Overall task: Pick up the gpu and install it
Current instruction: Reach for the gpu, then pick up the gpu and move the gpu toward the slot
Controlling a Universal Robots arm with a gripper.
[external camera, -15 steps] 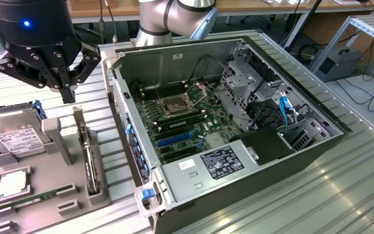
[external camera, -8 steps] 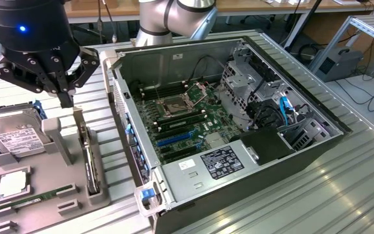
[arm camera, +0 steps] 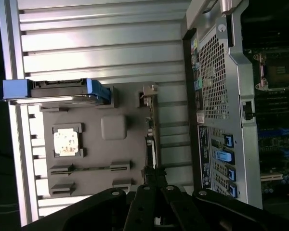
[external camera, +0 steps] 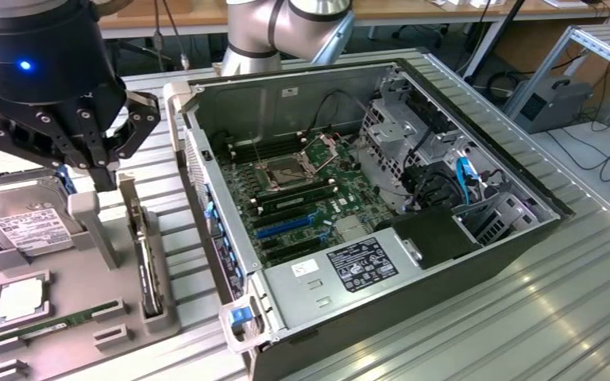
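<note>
A thin, dark rectangular gpu card (external camera: 146,266) with a silvery metal end stands on its long edge in a slot of a matte grey moulded holder tray (external camera: 72,278), at eight o'clock in the exterior view. The black, hinged-link claw (external camera: 104,176) hangs just above the card, at ten o'clock. Its tips are pressed together with nothing between them. The wrist view puts the claw (arm camera: 154,179) at the lower end of the edge-on gpu (arm camera: 151,139).

Beside the card in the tray lie a silver labelled hard drive (external camera: 19,222), a square metal-lidded processor chip (external camera: 19,302) and a slim green memory stick (external camera: 45,325). Everything rests on a ribbed, shiny aluminium counter (external camera: 559,317).

Just beside the tray, at three o'clock from it, an open black-and-grey steel computer case (external camera: 443,305) lies on its side with its green motherboard (external camera: 321,198) exposed. A wooden bench (external camera: 178,16) and loose floor cables (external camera: 602,159) lie beyond. The space above the card is open, and the case wall runs close along its three o'clock side.
</note>
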